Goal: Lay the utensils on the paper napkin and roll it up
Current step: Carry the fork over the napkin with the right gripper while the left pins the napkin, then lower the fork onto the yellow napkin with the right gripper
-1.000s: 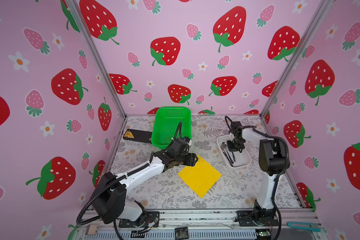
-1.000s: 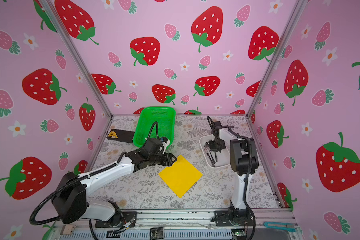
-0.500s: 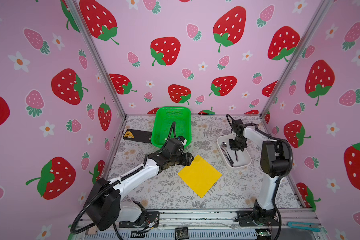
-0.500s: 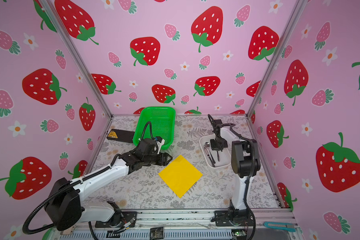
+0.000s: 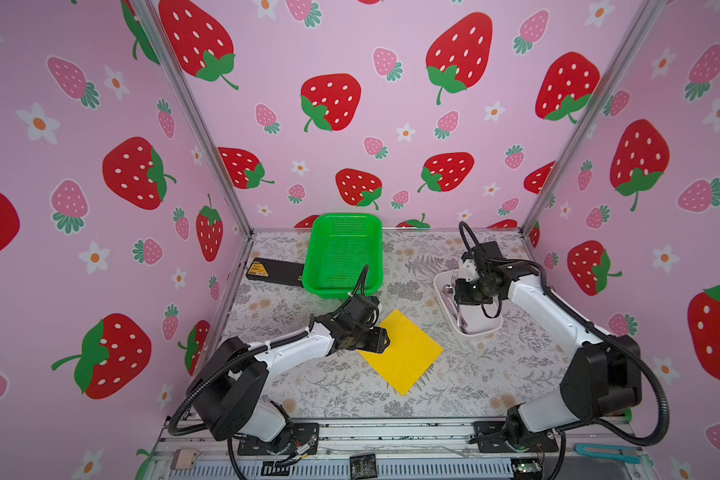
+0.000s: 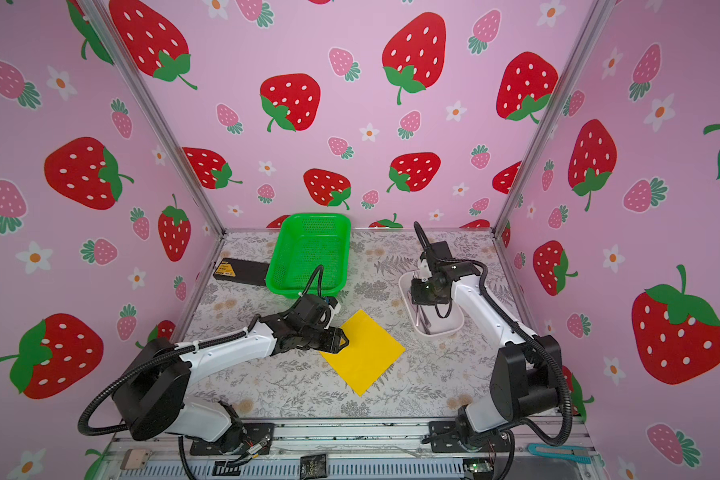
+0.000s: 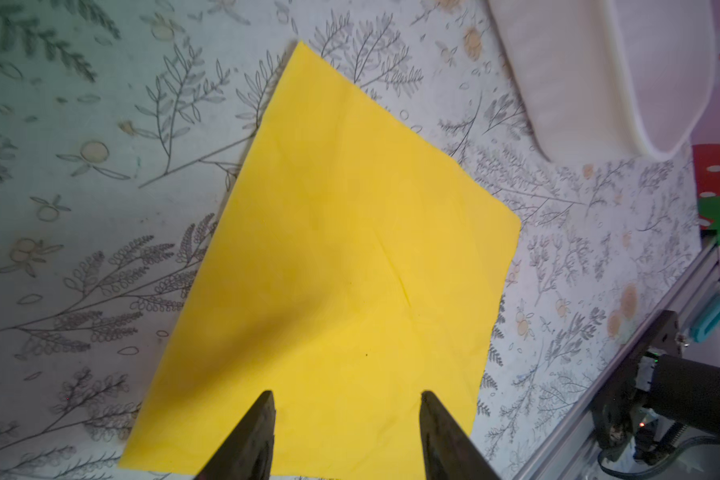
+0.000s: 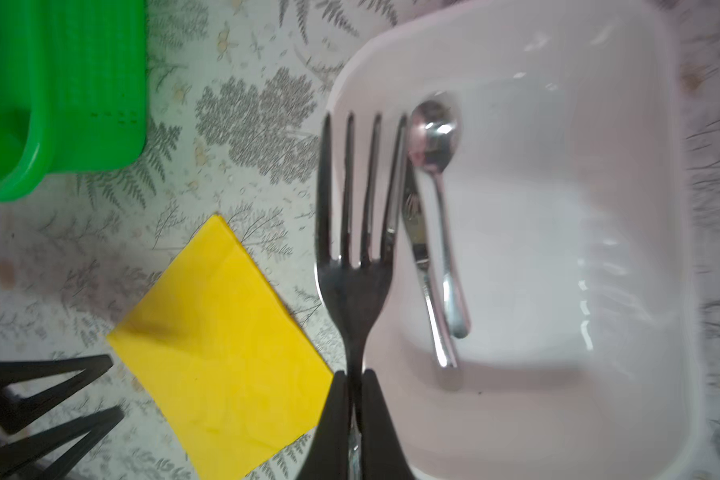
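Observation:
The yellow paper napkin [image 5: 404, 353] [image 6: 366, 353] lies flat on the floral table, turned like a diamond. My left gripper [image 5: 385, 340] [image 6: 344, 341] [image 7: 346, 395] hangs open over the napkin's [image 7: 350, 249] left corner with nothing between its fingers. My right gripper [image 5: 458, 293] [image 8: 352, 374] is shut on the handle of a silver fork [image 8: 358, 282], which is lifted above the left rim of the white dish [image 5: 481, 332] [image 8: 558, 249]. A small spoon [image 8: 433, 137] and a knife [image 8: 422, 257] lie side by side in the dish.
A green perforated basket [image 5: 341, 249] stands at the back, with a black box [image 5: 273, 270] to its left. Pink strawberry walls close in three sides. A teal tool [image 5: 607, 453] lies on the front rail at the right.
My left gripper has slid a little toward the front, onto the napkin's left corner, and its jaws have narrowed somewhat. The right arm's elbow has dropped lower while its gripper stays over the dish.

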